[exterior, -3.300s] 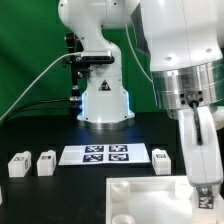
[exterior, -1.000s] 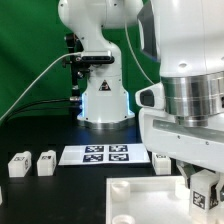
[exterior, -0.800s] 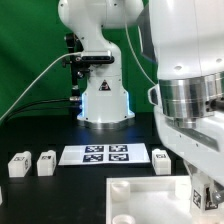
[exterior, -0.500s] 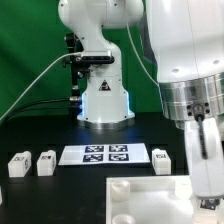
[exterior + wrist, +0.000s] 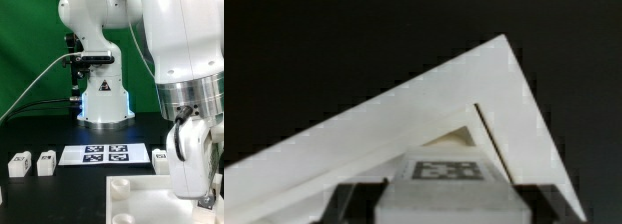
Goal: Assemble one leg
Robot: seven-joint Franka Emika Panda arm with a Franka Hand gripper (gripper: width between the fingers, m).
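Note:
In the wrist view my gripper (image 5: 425, 203) is shut on a leg (image 5: 441, 188), a white block with its square tag facing the camera. Dark fingers (image 5: 345, 201) press on both its sides. The leg is over a corner of the large white tray-like piece (image 5: 402, 120). In the exterior view the arm's hand (image 5: 192, 160) hangs at the right over that piece (image 5: 130, 200). Its fingertips and the held leg show at the bottom right. Two more legs (image 5: 17, 163) (image 5: 46, 161) lie at the left. Another leg (image 5: 161, 158) lies just left of the hand.
The marker board (image 5: 95, 154) lies flat between the loose legs. The robot's white base (image 5: 103, 100) stands behind it. Cables run along the exterior view's left in front of a green backdrop. Black table surrounds the tray-like piece in the wrist view.
The hand has turned and moved lower at the exterior view's right. The tagged leg that showed in the fingers a second ago still shows there. The loose legs have not moved.

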